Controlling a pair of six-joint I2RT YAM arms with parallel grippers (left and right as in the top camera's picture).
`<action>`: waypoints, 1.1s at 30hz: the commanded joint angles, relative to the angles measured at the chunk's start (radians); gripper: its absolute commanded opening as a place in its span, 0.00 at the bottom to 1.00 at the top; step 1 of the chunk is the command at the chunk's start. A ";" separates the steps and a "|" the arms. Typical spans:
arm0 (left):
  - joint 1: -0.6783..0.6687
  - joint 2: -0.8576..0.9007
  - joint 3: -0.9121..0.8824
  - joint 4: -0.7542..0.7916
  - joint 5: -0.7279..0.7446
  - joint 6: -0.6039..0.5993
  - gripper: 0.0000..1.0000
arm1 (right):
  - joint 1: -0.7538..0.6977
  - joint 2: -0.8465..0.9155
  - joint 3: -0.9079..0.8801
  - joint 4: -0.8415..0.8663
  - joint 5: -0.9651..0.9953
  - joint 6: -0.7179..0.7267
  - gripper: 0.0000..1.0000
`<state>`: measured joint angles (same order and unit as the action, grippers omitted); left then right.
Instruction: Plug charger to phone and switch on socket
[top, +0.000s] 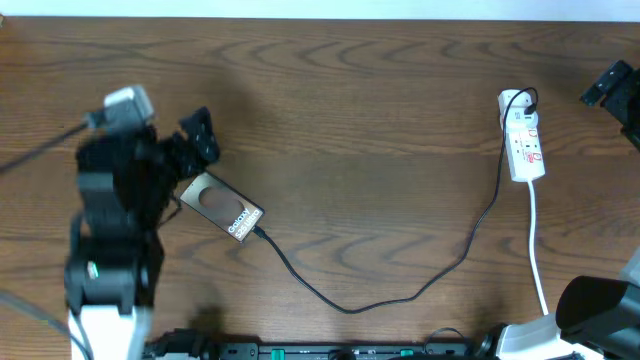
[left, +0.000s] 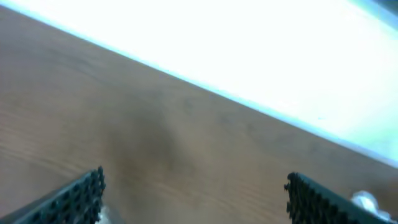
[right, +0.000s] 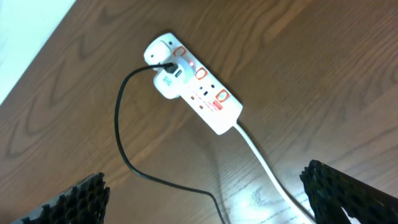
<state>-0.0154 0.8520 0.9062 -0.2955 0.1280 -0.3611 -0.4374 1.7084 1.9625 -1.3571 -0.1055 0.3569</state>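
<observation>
Place: a robot test bench in a lab-like room.
Surface: a wide brown wood-grain desk (top: 380, 90), filmed from a camera fixed overhead.
Machines: a black jointed robot arm on a white base (top: 110, 220) stands at the desk's left side. A second black and white robot arm (top: 598, 305) sits at the near right corner.
Mounting: a black rail with green marks (top: 300, 352) runs along the near edge between the two arms.
Set pieces: a long narrow white power strip with red markings (top: 523, 140), a thin black cable (top: 350, 310) and a slim dark brownish phone (top: 222, 205) are laid out on the desk like test items.
Surround: a pale plain surface (right: 25, 43) lies beyond the desk's edge, too washed out to identify.
</observation>
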 joint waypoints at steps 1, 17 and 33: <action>-0.004 -0.143 -0.189 0.132 -0.013 0.016 0.91 | 0.000 0.000 0.006 -0.001 0.006 0.013 0.99; -0.017 -0.818 -0.726 0.298 -0.133 0.062 0.91 | 0.000 0.000 0.006 -0.001 0.006 0.013 0.99; -0.062 -0.851 -0.902 0.254 -0.209 0.062 0.91 | 0.000 0.000 0.006 -0.001 0.006 0.013 0.99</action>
<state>-0.0723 0.0105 0.0071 0.0113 -0.0536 -0.3130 -0.4374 1.7084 1.9625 -1.3571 -0.1032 0.3573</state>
